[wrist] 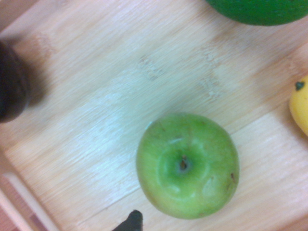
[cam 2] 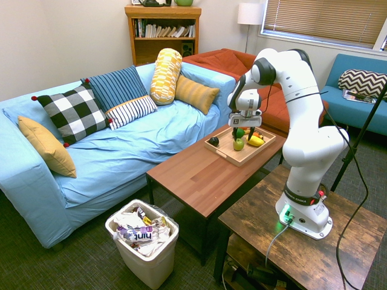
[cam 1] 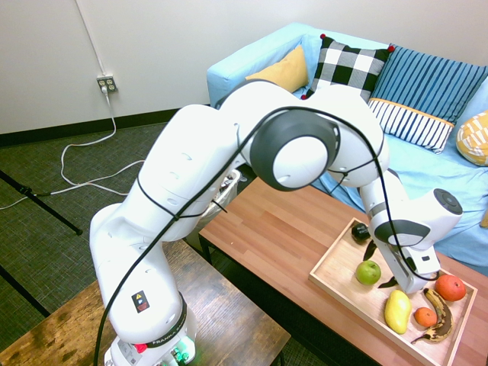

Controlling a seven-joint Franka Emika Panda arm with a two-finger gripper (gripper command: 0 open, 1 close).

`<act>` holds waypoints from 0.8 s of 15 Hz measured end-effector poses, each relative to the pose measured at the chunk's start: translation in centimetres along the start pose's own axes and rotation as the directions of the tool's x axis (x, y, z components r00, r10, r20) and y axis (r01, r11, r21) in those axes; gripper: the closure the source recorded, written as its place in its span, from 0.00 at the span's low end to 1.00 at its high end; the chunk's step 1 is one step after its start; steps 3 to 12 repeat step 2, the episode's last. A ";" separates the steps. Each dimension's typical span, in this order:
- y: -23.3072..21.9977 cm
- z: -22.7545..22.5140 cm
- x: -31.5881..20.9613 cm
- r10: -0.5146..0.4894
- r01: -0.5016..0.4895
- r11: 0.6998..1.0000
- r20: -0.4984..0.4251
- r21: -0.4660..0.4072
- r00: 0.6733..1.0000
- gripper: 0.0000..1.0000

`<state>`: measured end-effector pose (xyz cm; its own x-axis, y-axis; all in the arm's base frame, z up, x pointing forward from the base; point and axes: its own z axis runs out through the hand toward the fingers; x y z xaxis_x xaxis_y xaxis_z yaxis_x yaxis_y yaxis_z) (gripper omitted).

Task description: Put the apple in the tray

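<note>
The yellow-green apple point(cam 1: 367, 272) point(cam 2: 239, 144) point(wrist: 187, 165) rests on the floor of the light wooden tray point(cam 1: 334, 268) point(cam 2: 232, 158) point(wrist: 96, 125), dimple up, near the tray's end closest to the bare tabletop. My gripper point(cam 1: 379, 266) point(cam 2: 242, 133) hangs just above it, open, one dark finger on either side of the fruit and nothing held. The tray sits at the far end of the reddish-brown coffee table point(cam 1: 282, 229) point(cam 2: 199, 175).
Also in the tray are a dark fruit point(cam 1: 360, 232) point(wrist: 9, 82), a yellow fruit point(cam 1: 397, 311), two oranges point(cam 1: 450, 287), a brown banana point(cam 1: 441, 319) and a darker green fruit point(wrist: 255, 9). A blue sofa point(cam 2: 133, 139) flanks the table; a white waste bin point(cam 2: 144, 241) stands nearby.
</note>
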<state>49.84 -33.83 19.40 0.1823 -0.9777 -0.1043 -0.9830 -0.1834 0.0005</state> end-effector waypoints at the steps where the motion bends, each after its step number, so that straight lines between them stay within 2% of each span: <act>1: 0.7 -1.6 -0.8 -0.006 0.006 1.000 -0.010 0.014 1.000 0.00; 2: 1.3 -2.9 -1.8 -0.016 0.017 1.000 -0.018 0.025 1.000 0.00; 12: 1.3 -2.9 -1.8 -0.016 0.017 1.000 -0.018 0.025 1.000 0.00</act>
